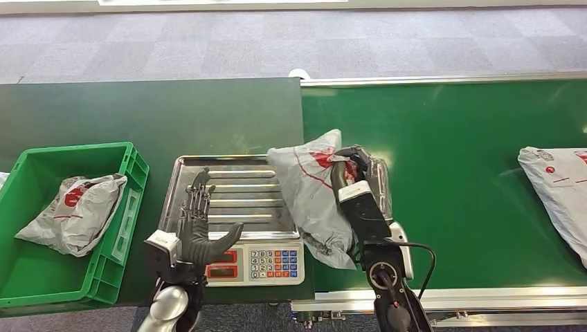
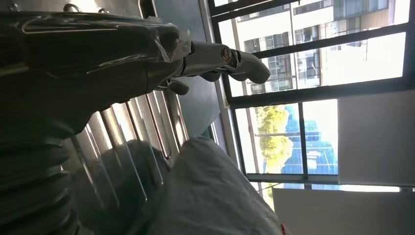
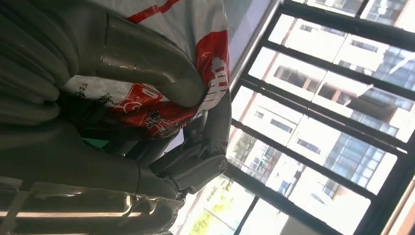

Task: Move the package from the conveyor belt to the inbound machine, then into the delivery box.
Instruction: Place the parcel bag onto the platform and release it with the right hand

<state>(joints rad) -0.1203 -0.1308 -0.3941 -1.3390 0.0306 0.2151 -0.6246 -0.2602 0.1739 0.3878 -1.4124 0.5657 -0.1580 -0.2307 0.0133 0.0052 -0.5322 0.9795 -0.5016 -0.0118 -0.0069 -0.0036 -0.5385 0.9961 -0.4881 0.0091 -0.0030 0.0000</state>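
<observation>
Grey plastic with red print, the package [image 1: 311,197] is clasped at its top corner by the right hand [image 1: 353,169]; in the right wrist view the thumb and fingers [image 3: 161,73] close on the crumpled film. It hangs across the seam between the conveyor belt [image 1: 450,173] and the scale [image 1: 232,221], its leading edge just over the scale's ribbed steel tray, most of its bulk on the belt side.

By my reading, the first step is in hand: carrying the package onto the inbound machine, which I take to be this scale. The next move calls for drawing it further over the tray, setting it flat and centred there, then letting go.

Left hand [image 1: 197,225] stands upright over the tray's near edge, just above the keypad, fingers spread and holding nothing; the left wrist view shows them apart above the tray ribs. It stands where the package would come to lie, so it may have to receive it or give way.

Beyond the scale, on the side away from the belt, a green box [image 1: 128,207] already holds a similar bag [image 1: 73,211]. Another bag [image 1: 557,194] lies far along the belt, well apart from the scale.
</observation>
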